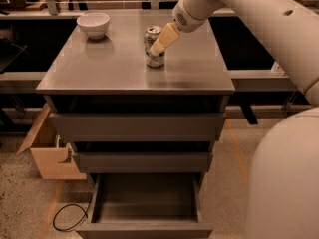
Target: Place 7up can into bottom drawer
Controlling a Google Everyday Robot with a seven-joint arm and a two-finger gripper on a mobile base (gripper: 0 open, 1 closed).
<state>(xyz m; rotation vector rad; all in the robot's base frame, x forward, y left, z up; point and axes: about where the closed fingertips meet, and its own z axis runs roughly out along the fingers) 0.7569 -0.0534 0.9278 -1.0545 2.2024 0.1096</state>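
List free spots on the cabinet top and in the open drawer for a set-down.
Bottom drawer: pulled out, floor bare. Cabinet top: bare along the front edge, in the left-front area below the white bowl, and on the right past the 7up can. Crowded: the middle, where the gripper sits at the can.

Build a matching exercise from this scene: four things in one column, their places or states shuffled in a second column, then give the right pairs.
Things
1. 7up can
2. white bowl
3. bottom drawer
4. gripper

Places or states
A. pulled open, nothing in it
B. low over the cabinet top, at the can's upper part
C. near the back left corner of the cabinet top
D. standing upright near the middle of the cabinet top

Pairs: 1-D; 2-C; 3-A; 4-B
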